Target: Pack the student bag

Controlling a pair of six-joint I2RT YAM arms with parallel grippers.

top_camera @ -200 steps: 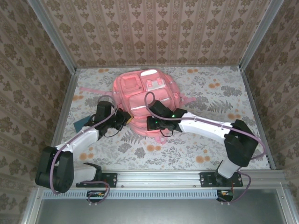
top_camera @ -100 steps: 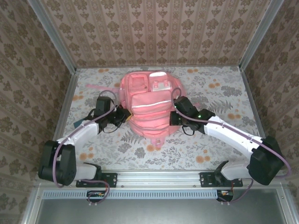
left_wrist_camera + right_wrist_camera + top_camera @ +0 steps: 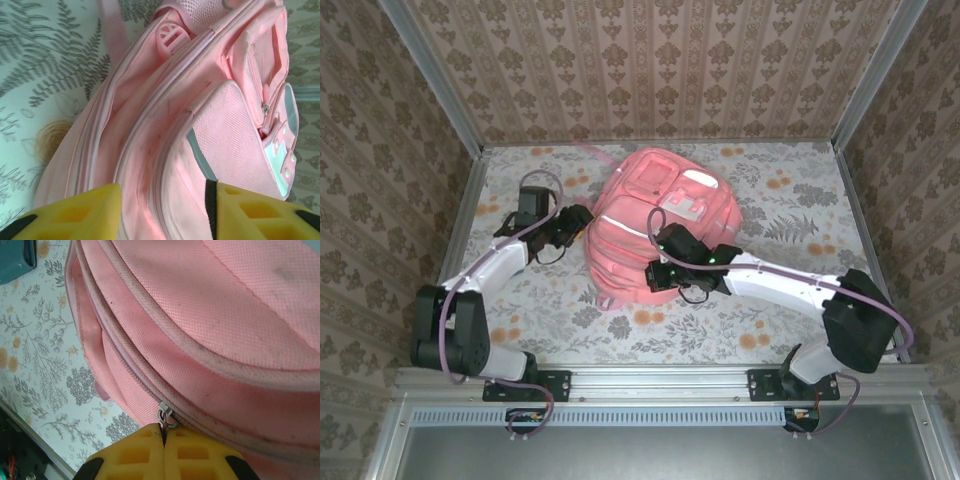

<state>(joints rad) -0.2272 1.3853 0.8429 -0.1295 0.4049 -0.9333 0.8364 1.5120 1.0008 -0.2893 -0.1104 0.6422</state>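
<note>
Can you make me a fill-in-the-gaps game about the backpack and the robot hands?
The student bag is coloured ___. The right gripper pinches a metal pull on the bag's ___. The left gripper, jaws apart, has ___ fingers. Missing words: pink, zipper, yellow.

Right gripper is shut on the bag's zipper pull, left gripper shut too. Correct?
No. The left gripper is open, its jaws apart facing the bag, per the left wrist view. The right gripper is shut on the zipper pull.
</note>
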